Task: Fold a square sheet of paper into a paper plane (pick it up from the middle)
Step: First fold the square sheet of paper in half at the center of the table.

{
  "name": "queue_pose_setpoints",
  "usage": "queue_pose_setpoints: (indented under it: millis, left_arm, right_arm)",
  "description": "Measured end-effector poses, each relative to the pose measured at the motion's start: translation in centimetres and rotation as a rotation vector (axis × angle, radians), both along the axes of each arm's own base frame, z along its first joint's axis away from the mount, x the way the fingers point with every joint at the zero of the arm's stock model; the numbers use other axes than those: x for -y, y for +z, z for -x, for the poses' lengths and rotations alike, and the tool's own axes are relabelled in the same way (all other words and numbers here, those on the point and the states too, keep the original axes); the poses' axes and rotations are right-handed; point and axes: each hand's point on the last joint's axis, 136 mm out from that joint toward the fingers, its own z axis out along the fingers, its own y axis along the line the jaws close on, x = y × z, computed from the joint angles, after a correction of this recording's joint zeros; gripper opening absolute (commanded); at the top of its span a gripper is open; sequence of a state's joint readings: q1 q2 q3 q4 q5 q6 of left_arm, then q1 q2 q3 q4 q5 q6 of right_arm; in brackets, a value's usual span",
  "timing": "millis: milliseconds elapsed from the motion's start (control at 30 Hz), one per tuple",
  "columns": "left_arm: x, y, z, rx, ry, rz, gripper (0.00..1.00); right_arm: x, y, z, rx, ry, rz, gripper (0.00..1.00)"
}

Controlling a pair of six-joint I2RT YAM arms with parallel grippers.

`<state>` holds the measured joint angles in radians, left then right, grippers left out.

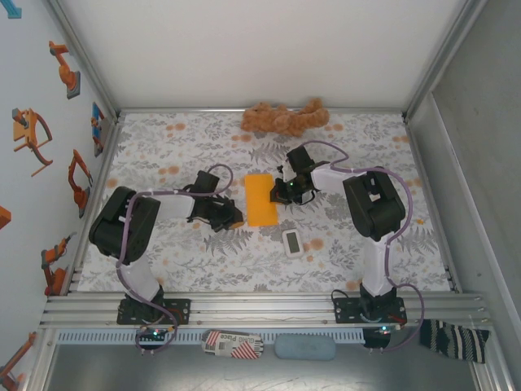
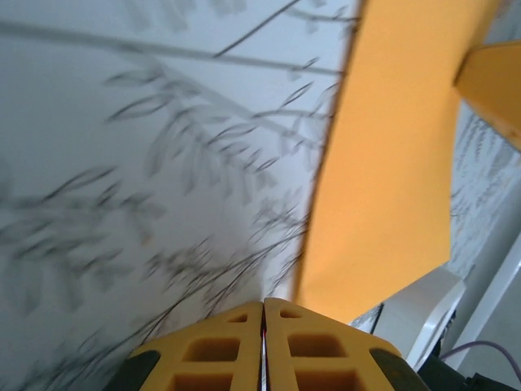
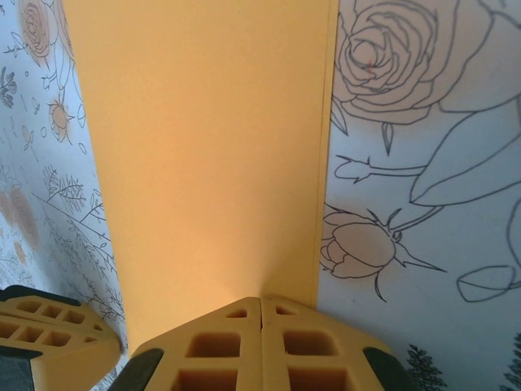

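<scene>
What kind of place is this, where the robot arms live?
Most likely a robot test booth in a lab. Two robot arms are bolted to a metal rail at the near edge of the table, plain walls box it in, and robot-arm stickers dot the left wall.

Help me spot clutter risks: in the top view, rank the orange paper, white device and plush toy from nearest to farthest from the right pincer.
1. Orange paper, just left of the right pincer.
2. White device, on the near side.
3. Brown plush toy, farthest back, at the far edge.
</scene>
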<state>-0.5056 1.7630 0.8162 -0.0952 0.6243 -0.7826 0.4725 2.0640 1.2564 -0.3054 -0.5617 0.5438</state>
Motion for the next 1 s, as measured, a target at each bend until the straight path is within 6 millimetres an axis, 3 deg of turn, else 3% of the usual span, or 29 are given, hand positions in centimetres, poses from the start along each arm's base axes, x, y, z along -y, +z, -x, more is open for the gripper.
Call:
queue_pose_setpoints:
  millis: [133, 300, 433, 667, 800, 1000]
  left_arm:
    - [0.6, 1.4, -0.4, 0.024, -0.009, -0.013, 0.10]
    - [4.6, 4.3, -2.8, 0.118, -0.056, 0.040, 0.10]
    - [6.7, 3.2, -3.5, 0.115, -0.081, 0.042, 0.10]
    - [5.9, -0.1, -2.3, 0.042, -0.078, -0.016, 0.10]
    - [5.2, -0.3, -1.5, 0.060, -0.067, -0.003, 0.10]
    - [2.8, -0.4, 1.1, 0.062, -0.044, -0.028, 0.10]
  right_arm:
    - [0.0, 0.0, 0.0, -0.003, -0.004, 0.000, 0.00]
    - [0.0, 0.0, 0.0, -0.002, -0.005, -0.001, 0.00]
    - [0.0, 0.0, 0.0, -0.002, -0.005, -0.001, 0.00]
    - [0.0, 0.0, 0.0, -0.002, -0.005, -0.001, 0.00]
    - [0.0, 0.0, 0.0, -0.001, -0.005, 0.000, 0.00]
    - [0.0, 0.0, 0.0, -0.001, -0.005, 0.000, 0.00]
